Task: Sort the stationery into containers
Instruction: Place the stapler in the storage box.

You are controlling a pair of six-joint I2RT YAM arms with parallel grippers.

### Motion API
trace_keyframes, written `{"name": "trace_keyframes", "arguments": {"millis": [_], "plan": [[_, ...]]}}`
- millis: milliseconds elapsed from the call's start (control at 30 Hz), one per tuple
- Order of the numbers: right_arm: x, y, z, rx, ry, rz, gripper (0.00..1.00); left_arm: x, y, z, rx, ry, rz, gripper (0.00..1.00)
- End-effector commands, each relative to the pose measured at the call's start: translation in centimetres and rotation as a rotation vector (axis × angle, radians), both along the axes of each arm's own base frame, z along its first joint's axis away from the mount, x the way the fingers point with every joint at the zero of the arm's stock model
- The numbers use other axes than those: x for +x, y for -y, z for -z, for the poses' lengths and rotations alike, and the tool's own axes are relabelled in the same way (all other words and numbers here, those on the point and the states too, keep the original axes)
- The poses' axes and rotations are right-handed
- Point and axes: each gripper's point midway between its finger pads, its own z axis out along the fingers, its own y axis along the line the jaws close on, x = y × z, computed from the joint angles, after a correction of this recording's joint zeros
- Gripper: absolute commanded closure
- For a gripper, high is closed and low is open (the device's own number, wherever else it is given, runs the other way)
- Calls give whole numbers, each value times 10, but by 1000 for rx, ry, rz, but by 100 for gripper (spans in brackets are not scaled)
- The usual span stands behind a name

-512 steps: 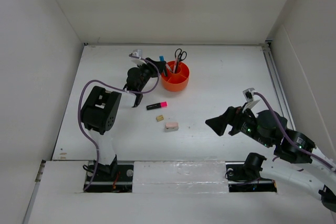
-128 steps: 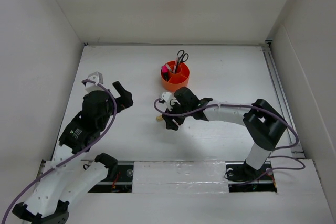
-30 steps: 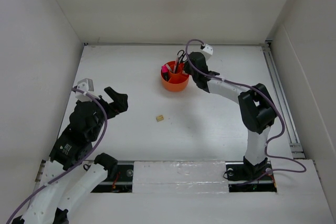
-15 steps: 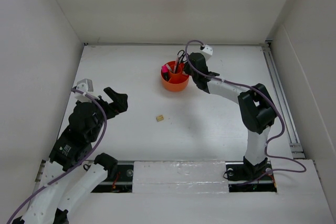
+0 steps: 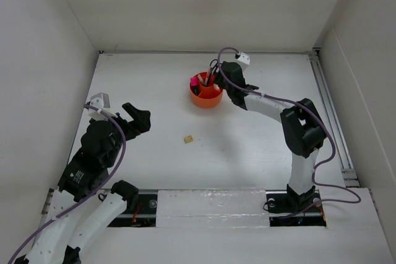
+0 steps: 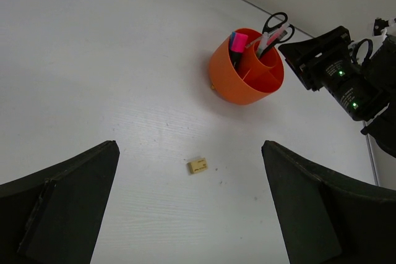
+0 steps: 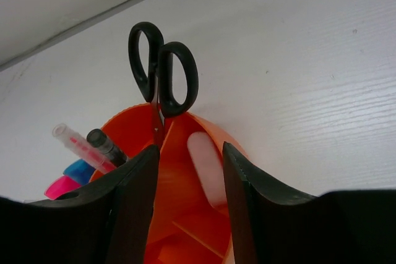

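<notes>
The round orange organiser (image 5: 207,97) stands at the back middle of the table, with black-handled scissors (image 7: 164,72), a dark pen (image 7: 106,145), a thin pink pencil (image 7: 77,142) and blue-capped (image 7: 80,170) and pink-capped (image 7: 59,187) highlighters standing in it. My right gripper (image 7: 189,153) hangs open just over its right compartment. A blurred pinkish eraser (image 7: 205,171) is loose between the jaws, inside that compartment. A small tan eraser (image 5: 188,139) lies on the table in front. My left gripper (image 6: 190,148) is open and empty, raised at the left, well short of the tan eraser (image 6: 198,166).
White walls close in the table on the left, back and right. A rail (image 5: 328,109) runs along the right edge. My right arm (image 5: 266,104) stretches from the near right up to the organiser (image 6: 238,88).
Since a few seconds ago my right arm has swung from the table's middle to the organiser, and the pinkish eraser has left the table. Over the last second the arms barely move.
</notes>
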Motion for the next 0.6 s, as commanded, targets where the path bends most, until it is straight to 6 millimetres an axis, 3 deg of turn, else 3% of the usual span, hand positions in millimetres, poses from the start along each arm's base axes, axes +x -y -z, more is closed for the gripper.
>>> {"name": "trace_keyframes", "arguments": {"millis": [0, 167, 367, 433, 467, 500, 533, 567], "plan": [[3, -11, -11, 28, 50, -25, 48, 2, 0, -9, -8, 40, 3, 0], [2, -14, -24, 49, 71, -42, 48, 1, -1, -11, -13, 48, 3, 0], [-7, -9, -57, 70, 121, -55, 45, 0, -1, -11, -13, 48, 3, 0], [-17, -8, -63, 43, 137, -37, 34, 0, -1, -11, -13, 48, 3, 0], [-22, -7, -83, 26, 176, -33, 29, 0, -1, -11, -13, 48, 3, 0], [-32, -1, -93, 11, 192, 17, 9, 1, -2, -11, -10, 49, -7, 0], [-35, 1, -90, -23, 184, 41, 0, 1, -2, -11, -19, 48, -10, 0], [-41, 3, -93, -37, 183, 62, 0, 1, -2, -11, -19, 48, -10, 0]]}}
